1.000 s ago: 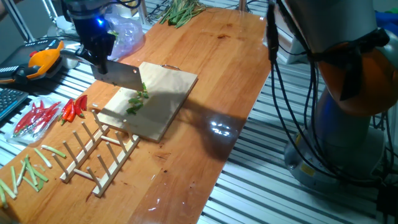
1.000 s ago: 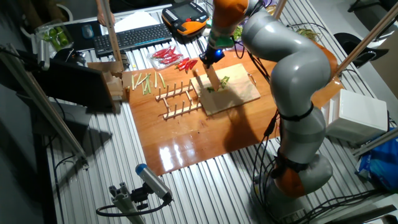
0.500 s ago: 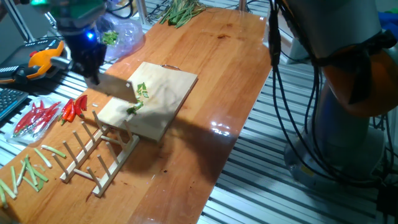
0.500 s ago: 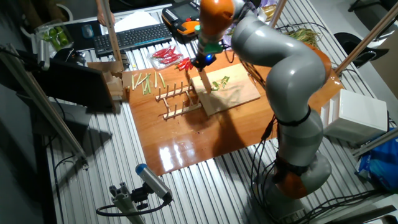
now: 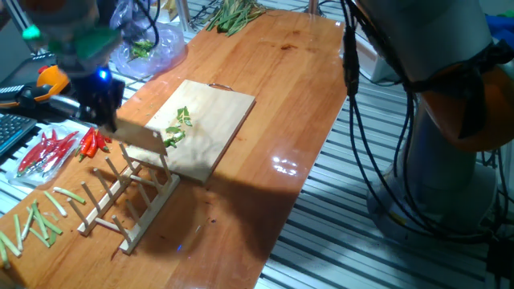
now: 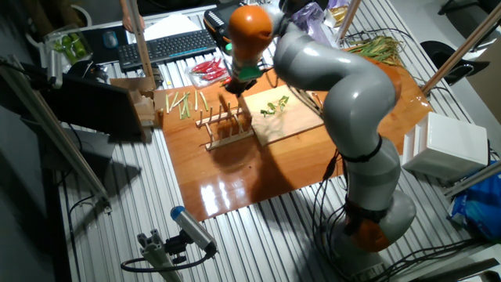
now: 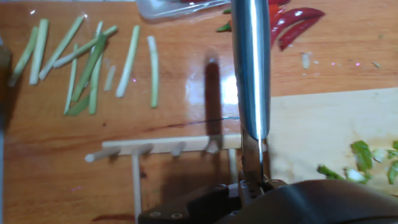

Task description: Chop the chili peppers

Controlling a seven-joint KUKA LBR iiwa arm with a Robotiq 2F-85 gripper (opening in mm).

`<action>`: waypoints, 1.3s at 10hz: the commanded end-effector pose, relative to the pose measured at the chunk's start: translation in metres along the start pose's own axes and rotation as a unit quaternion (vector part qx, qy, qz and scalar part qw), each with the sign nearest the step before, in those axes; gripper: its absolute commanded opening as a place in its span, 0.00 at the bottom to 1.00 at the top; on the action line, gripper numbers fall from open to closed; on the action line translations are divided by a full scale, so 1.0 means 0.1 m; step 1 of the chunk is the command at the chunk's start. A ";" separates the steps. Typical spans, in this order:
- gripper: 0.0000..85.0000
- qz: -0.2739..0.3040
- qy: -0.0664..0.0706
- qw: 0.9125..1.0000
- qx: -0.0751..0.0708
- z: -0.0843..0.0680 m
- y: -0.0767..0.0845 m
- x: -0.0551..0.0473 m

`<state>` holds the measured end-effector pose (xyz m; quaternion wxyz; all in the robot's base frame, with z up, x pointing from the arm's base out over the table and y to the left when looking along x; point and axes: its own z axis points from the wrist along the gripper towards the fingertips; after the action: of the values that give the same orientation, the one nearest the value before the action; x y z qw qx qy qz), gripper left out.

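Your claw grips the knife tight, over the peg rack. The chili peppers lie cut on the cutting board. To put the knife away, lower it slowly between two pegs, blade straight.

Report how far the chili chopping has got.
Done: green chili pieces lie cut on the cutting board. In hand: the claw holds the cleaver over the wooden peg rack, off the board's edge. Left: some pieces look large and may need more cuts.
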<state>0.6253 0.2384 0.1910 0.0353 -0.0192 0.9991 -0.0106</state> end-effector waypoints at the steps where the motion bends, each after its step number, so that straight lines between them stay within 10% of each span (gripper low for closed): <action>1: 0.00 0.000 -0.001 1.000 -0.004 0.04 0.01 0.01; 7: 0.00 -0.007 -0.019 1.000 -0.011 0.46 -0.12 -0.01; 13: 0.00 -0.009 -0.012 1.000 0.024 0.78 -0.13 0.08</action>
<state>0.6231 0.2228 0.1126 0.0460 -0.0278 0.9980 -0.0339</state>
